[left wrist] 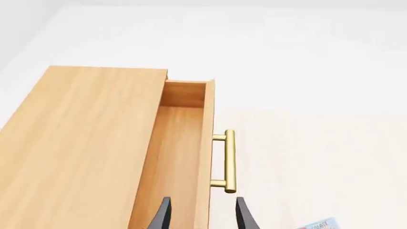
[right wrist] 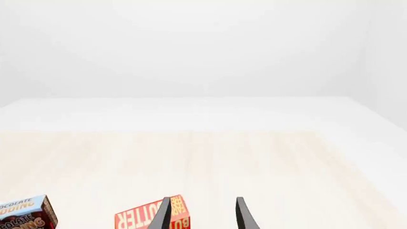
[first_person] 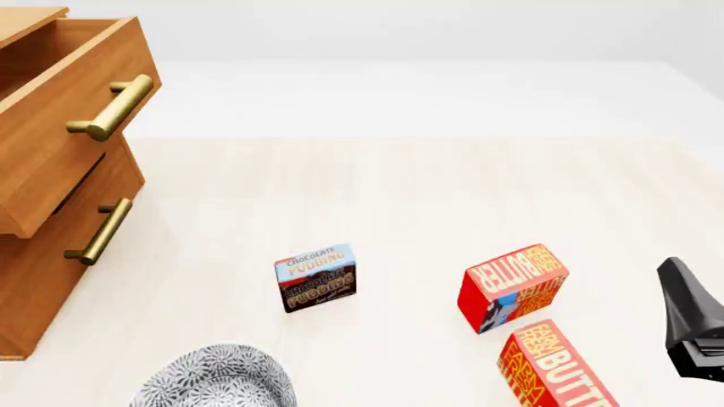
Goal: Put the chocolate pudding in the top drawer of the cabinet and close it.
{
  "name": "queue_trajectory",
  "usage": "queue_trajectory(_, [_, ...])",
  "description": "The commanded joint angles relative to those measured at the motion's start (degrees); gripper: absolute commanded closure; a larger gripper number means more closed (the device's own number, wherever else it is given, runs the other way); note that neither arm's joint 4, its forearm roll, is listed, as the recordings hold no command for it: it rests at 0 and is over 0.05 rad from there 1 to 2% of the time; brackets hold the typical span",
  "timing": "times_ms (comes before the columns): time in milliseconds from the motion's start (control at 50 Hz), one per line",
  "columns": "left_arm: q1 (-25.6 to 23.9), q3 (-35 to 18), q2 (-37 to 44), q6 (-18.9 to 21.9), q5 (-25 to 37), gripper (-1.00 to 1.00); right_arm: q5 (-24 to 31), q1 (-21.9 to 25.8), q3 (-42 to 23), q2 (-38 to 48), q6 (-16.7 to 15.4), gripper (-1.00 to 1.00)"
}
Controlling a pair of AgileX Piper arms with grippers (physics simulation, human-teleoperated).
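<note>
The pudding [first_person: 317, 278] lies on the table [first_person: 396, 195], with bare room all round, near the middle. Two butter boxes [first_person: 511, 287] [first_person: 554, 366] lie to its right, a patterned bowl [first_person: 215, 377] in front of it. The top drawer [first_person: 68, 102] of the cabinet [first_person: 40, 280] stands pulled out; the left wrist view shows bare wood inside. Left gripper [left wrist: 202, 214] and right gripper [right wrist: 202, 214] both have fingers parted, holding nothing. Only the front view shows the lower handle [first_person: 98, 231].
</note>
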Motion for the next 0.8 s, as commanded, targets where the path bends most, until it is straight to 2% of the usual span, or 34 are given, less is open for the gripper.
queue_trajectory(20, [0.6, 1.55, 2.98, 0.8, 0.03, -1.0, 0.02, 0.0, 0.0, -0.04, 0.0, -1.0])
queue_trajectory(240, [1.47, 2.75, 3.71, 2.87, -0.46, -1.0, 0.0, 0.0, 0.0, -0.01, 0.02, -1.0])
queue_trajectory(360, [-1.02, 4.24, 3.21, 2.94, -1.25, -1.0, 0.0, 0.01, 0.0, -0.01, 0.0, -1.0])
queue_trajectory(800, [-2.32, 9.82, 5.36, 2.47, -7.51, -1.0, 0.0, -0.01, 0.0, 0.0, 0.01, -1.0])
